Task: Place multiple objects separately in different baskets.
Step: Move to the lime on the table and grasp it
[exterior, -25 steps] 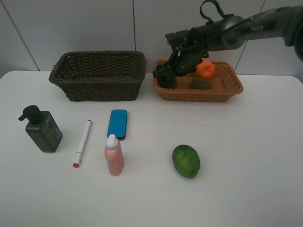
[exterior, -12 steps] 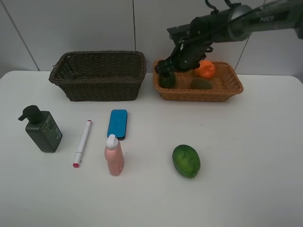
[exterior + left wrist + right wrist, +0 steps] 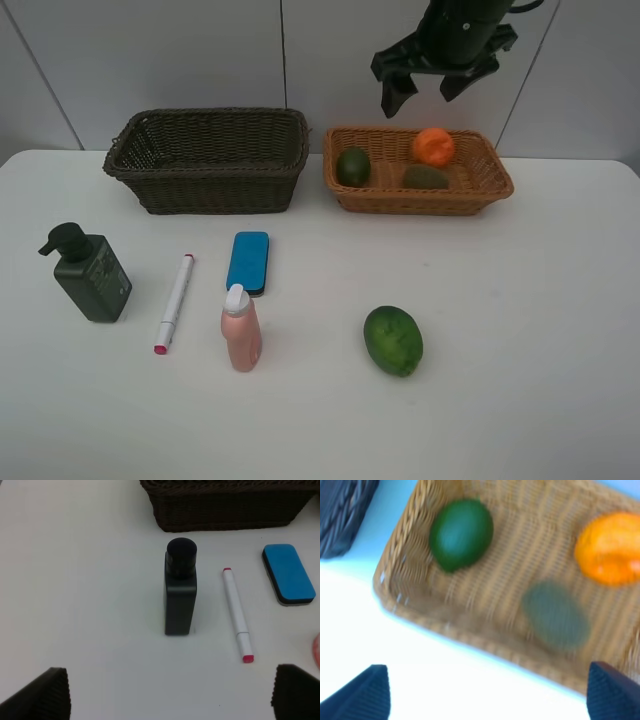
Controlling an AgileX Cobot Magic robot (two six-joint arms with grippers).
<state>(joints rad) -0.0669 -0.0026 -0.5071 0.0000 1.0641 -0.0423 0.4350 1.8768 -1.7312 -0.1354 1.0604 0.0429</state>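
Over a shallow, light orange-tan rectangular wicker basket at the back of a smooth white table, the right fingers, black and ribbed, hang spread wide apart with nothing between them. Inside the woven basket lie a glossy oval green fruit at the end nearest the deeper dark brown wicker basket, a round orange at the back wall, and a dull brown kiwi, its long axis running along the basket's length. In front of the tan basket, well apart, a second green fruit rests on the table. Farther to that basket's left stand a pink bottle with white cap, upright, and a boxy dark green pump bottle. Between them lies a slim white marker, pink tip pointing away from the baskets, and behind the pink bottle, toward the baskets, a flat blue eraser block lying lengthwise the same way. The left fingers are also wide apart, holding nothing.
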